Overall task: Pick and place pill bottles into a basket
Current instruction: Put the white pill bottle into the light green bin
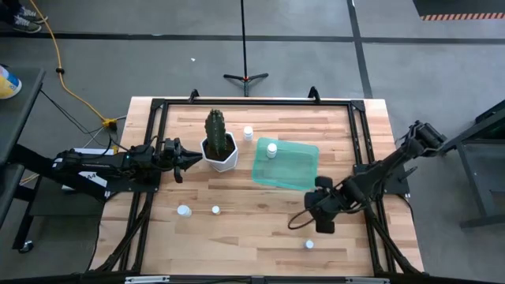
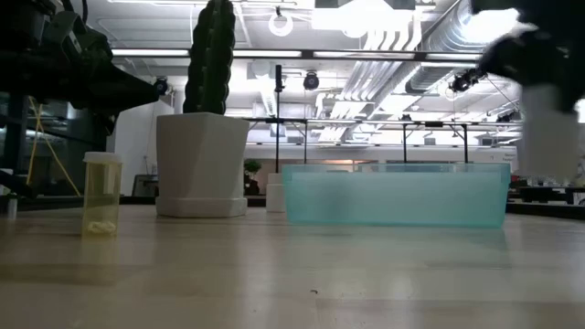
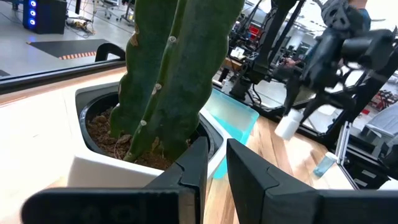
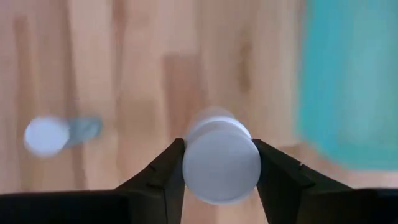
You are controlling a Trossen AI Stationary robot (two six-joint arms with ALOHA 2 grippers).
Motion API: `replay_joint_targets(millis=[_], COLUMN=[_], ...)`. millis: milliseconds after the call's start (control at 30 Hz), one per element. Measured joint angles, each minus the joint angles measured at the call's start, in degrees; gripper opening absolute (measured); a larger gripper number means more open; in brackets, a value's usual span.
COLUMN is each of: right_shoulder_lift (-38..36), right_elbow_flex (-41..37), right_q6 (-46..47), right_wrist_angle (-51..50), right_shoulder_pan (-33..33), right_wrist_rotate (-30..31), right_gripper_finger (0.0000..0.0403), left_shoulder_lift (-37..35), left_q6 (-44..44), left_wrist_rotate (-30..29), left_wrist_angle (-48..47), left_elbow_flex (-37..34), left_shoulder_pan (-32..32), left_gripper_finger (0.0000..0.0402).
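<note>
My right gripper (image 1: 323, 219) is shut on a white pill bottle (image 4: 221, 163), held above the table just near of the teal basket (image 1: 286, 164). It also shows in the low view (image 2: 548, 137). One bottle (image 1: 271, 148) stands in the basket's far left corner. Another (image 1: 248, 132) stands on the table just left of that corner. Two more (image 1: 184, 211) (image 1: 215, 210) stand at the near left and one (image 1: 308, 244) at the near right. My left gripper (image 1: 195, 158) is partly open and empty, just left of the white cactus pot (image 1: 221, 151). My right gripper pinches the bottle between its two fingers, one on each side of the bottle's upper part by the cap (image 4: 186, 163). The fingers come from above, pointing down. The bottle stands upright in the hold, lifted clear of the table (image 3: 289, 124).
The cactus pot stands left of the basket, close to my left gripper's tips (image 3: 217, 168). A black frame (image 1: 150, 126) runs around the tabletop. Bare wood lies between the basket and the table's near edge.
</note>
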Motion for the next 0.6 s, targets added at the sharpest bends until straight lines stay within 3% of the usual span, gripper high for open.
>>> replay_joint_targets(millis=[167, 600], right_shoulder_lift=[0.0, 0.0], right_elbow_flex=[5.7, 7.3], right_q6=[-7.3, -26.6], right_wrist_angle=[-2.3, -1.1], right_shoulder_pan=[-5.2, -29.1], right_wrist_rotate=[4.9, 3.2], right_gripper_finger=[0.0151, 0.0156], left_shoulder_lift=[0.0, 0.0], left_q6=[0.0, 0.0], left_wrist_rotate=[0.0, 0.0], left_wrist_angle=[0.0, 0.0], left_elbow_flex=[0.0, 0.0], left_shoulder_pan=[0.0, 0.0], left_gripper_finger=[0.0097, 0.0097])
